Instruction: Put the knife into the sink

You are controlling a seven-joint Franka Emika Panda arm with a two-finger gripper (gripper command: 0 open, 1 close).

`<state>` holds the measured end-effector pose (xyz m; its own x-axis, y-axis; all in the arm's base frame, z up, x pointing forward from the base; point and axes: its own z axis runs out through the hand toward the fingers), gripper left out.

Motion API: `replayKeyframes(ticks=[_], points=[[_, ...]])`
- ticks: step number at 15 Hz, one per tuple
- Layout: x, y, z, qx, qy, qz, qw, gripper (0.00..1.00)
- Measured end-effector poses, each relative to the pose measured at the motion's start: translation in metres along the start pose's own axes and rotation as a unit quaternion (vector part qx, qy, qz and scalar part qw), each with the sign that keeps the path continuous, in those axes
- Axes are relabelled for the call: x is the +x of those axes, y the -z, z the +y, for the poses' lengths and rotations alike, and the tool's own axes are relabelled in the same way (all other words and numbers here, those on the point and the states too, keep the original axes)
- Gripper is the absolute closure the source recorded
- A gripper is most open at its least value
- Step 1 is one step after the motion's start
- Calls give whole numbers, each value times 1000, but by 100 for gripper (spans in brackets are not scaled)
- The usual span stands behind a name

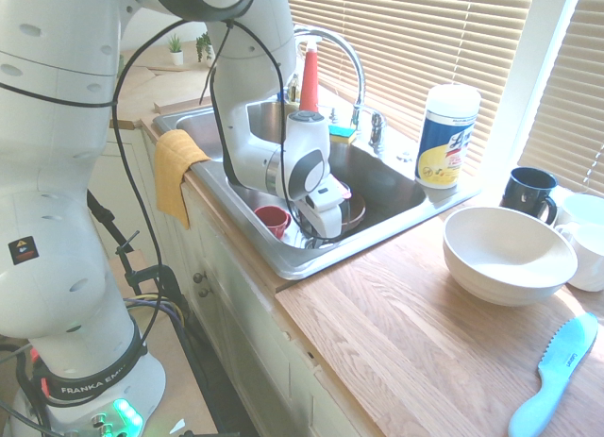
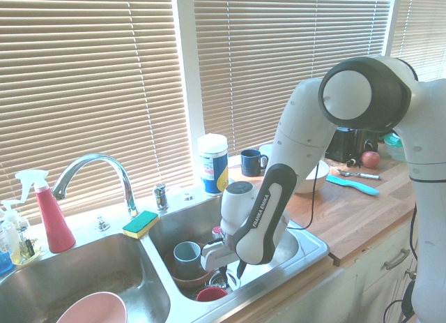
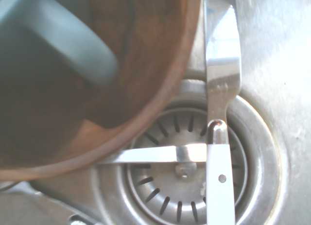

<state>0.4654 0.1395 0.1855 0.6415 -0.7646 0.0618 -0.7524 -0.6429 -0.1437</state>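
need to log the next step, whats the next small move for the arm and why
Probably open the gripper to let go of the knife. The wrist view shows the knife already low in the basin, over the drain strainer beside the brown bowl, so only letting go and then retreat seem left. The fingers haven't let go yet.
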Motion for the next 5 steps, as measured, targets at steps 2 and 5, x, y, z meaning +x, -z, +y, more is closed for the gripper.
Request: replayKeyframes(ticks=[2,5], points=[[-4,40,-2,5,16,16,1000,0],[-1,91,6,7,34,19,999,0]])
